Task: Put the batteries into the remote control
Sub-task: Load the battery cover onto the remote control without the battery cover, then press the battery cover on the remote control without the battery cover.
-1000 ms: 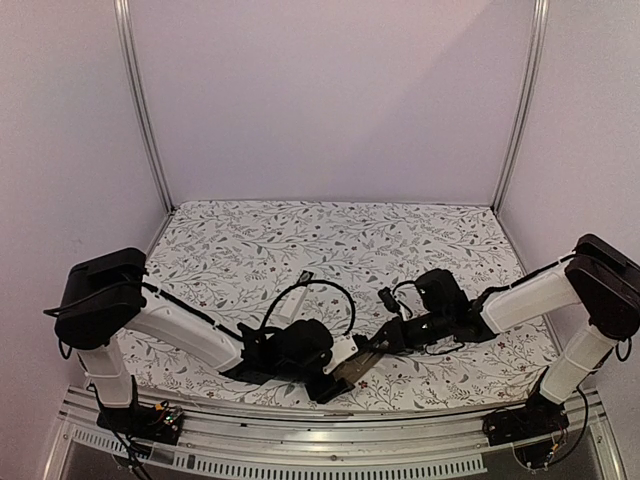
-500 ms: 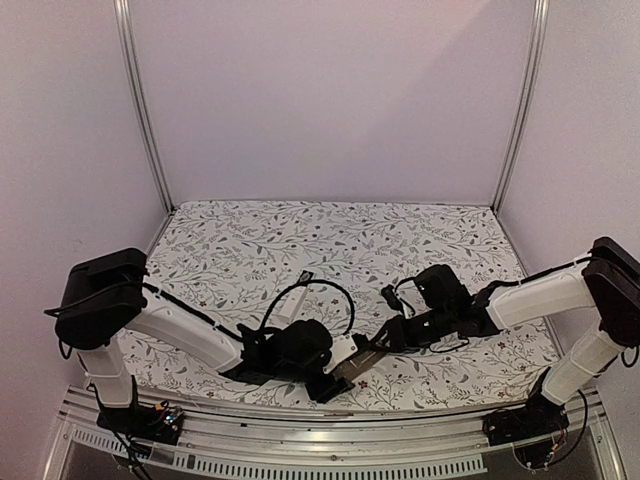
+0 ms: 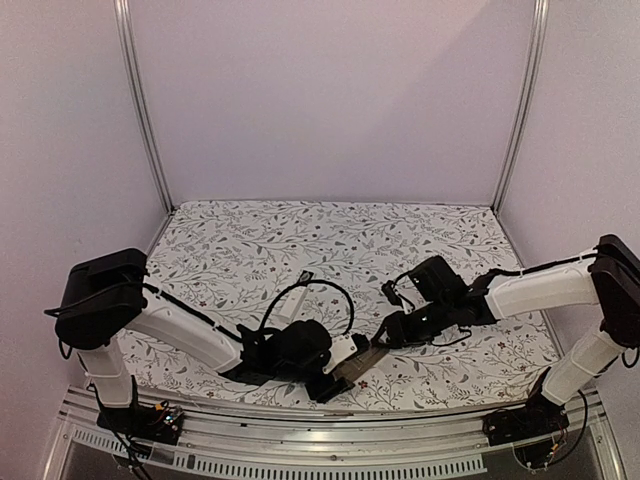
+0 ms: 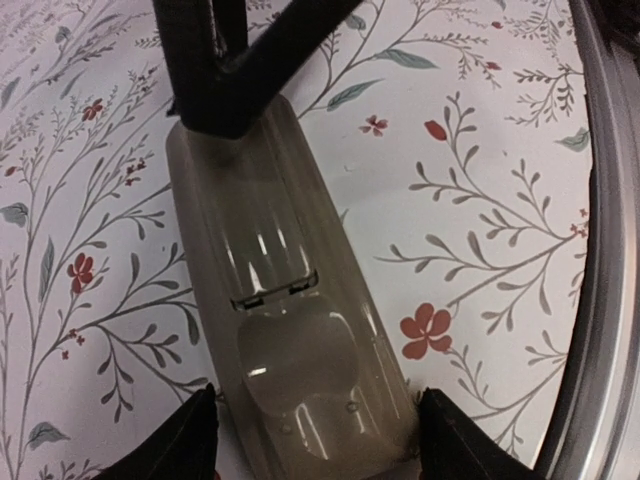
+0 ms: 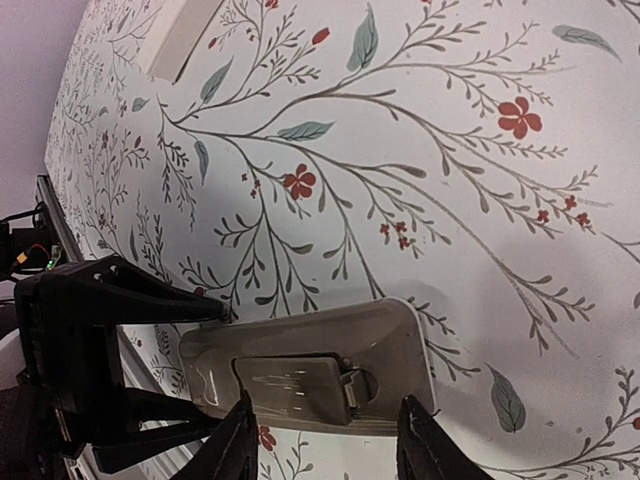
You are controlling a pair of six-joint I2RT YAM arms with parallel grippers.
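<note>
The remote control (image 3: 361, 362) (image 4: 285, 330) (image 5: 320, 365) lies back side up on the flowered cloth near the front edge. It is grey-beige, and its battery cover (image 5: 290, 380) sits on the compartment with the latch end slightly raised. My left gripper (image 3: 343, 370) (image 4: 318, 452) is shut on the remote's near end, one finger against each long side. My right gripper (image 3: 386, 336) (image 5: 330, 442) hovers open over the other end, its fingertips (image 5: 243, 440) straddling the cover and holding nothing. The batteries are out of view.
A small pale flat piece (image 3: 305, 278) (image 5: 182, 35) lies on the cloth behind the remote. A black cable (image 3: 322, 292) loops above the left wrist. The metal front rail (image 4: 612, 300) runs just beside the remote's near end. Walls close in the back and both sides.
My right gripper's jaws have spread apart and the right wrist has drawn back a little to the right. The left gripper and the remote have not moved.
</note>
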